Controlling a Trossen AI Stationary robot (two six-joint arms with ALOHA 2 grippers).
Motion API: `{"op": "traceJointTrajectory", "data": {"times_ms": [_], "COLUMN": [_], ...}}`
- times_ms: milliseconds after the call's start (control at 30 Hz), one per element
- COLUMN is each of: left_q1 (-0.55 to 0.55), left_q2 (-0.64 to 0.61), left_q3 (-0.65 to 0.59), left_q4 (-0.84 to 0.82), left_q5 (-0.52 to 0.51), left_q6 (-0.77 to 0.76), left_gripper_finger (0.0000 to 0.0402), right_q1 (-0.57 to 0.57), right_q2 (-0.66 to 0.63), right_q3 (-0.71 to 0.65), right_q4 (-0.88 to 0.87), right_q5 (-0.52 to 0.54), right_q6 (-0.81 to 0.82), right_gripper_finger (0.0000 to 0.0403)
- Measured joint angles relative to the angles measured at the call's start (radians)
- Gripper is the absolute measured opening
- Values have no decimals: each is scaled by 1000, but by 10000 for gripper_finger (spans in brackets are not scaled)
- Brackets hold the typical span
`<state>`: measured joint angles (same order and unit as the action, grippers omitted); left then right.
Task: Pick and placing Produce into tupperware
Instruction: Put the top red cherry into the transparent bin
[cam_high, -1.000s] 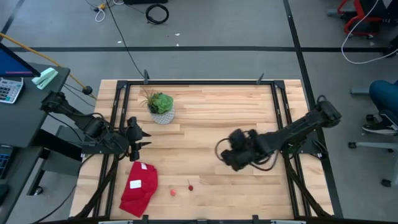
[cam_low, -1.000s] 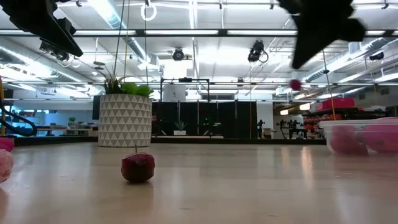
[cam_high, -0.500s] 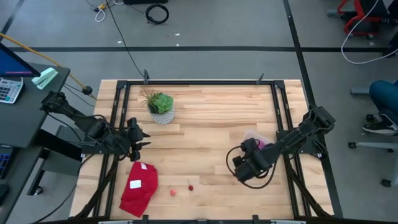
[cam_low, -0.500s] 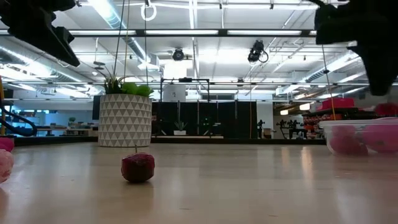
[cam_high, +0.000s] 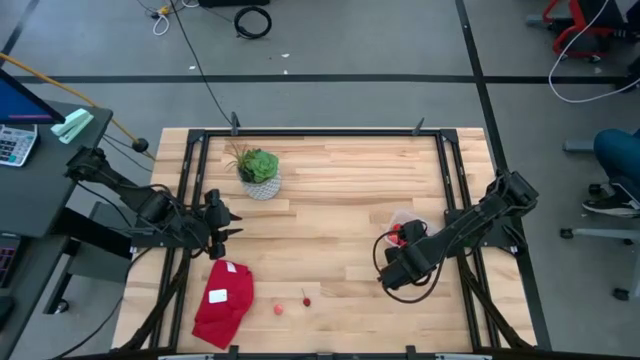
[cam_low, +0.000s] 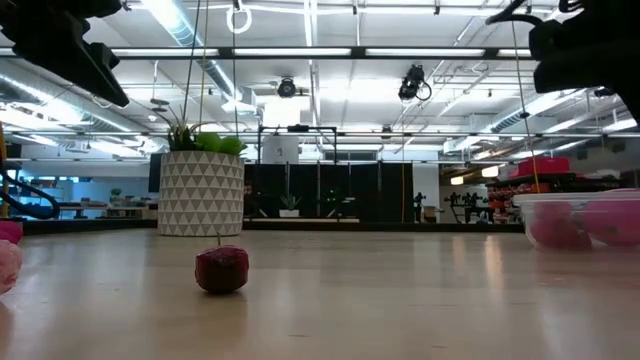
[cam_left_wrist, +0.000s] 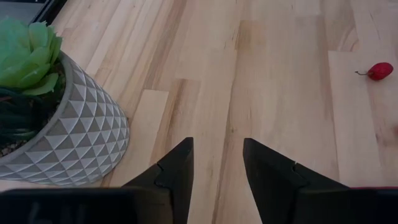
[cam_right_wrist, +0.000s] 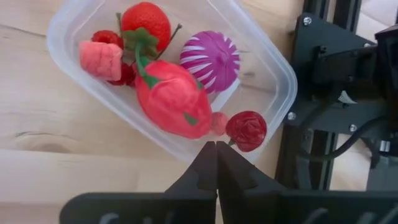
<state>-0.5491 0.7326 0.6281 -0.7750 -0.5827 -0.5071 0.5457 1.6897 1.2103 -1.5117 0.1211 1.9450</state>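
Starting at the left edge of the table, note the left gripper (cam_high: 222, 222) parked beside the red cloth (cam_high: 223, 300) and short of the potted plant (cam_high: 259, 170); its fingers (cam_left_wrist: 176, 171) stand apart with nothing between them. Moving right along the near edge, two loose pieces of produce lie on the bare wood: a pale pink piece (cam_high: 279, 310) and a dark red cherry (cam_high: 306, 299), both well apart from the tupperware (cam_high: 406, 226). At the right, the right gripper (cam_high: 392, 270) hovers just in front of the tupperware; its fingers (cam_right_wrist: 204, 168) are pressed together, and a small red berry is held by its stem. The box already holds a strawberry (cam_right_wrist: 145, 20), a large red fruit (cam_right_wrist: 169, 99), a pink block (cam_right_wrist: 99, 57) and the purple-and-white striped ball (cam_right_wrist: 210, 59). Watch the small red berry (cam_right_wrist: 245, 130) at the near rim: you cannot tell whether it hangs inside the wall. Swinging low past this corner could knock it loose or shove the light box.
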Motion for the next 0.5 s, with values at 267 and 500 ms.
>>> {"op": "traceJointTrajectory", "data": {"times_ms": [267,500], "left_q1": [0,0], "left_q2": [0,0], "left_q3": [0,0], "left_q4": [0,0], "left_q5": [0,0], "left_q6": [1,1], "left_gripper_finger": [137,146], "right_q1": [0,0], "right_q2": [0,0], "right_q3": [-59,-93], "right_q4": [78,166], "right_q5": [-2,-2], "right_q6": [-39,-92], "right_gripper_finger": [9,41]}}
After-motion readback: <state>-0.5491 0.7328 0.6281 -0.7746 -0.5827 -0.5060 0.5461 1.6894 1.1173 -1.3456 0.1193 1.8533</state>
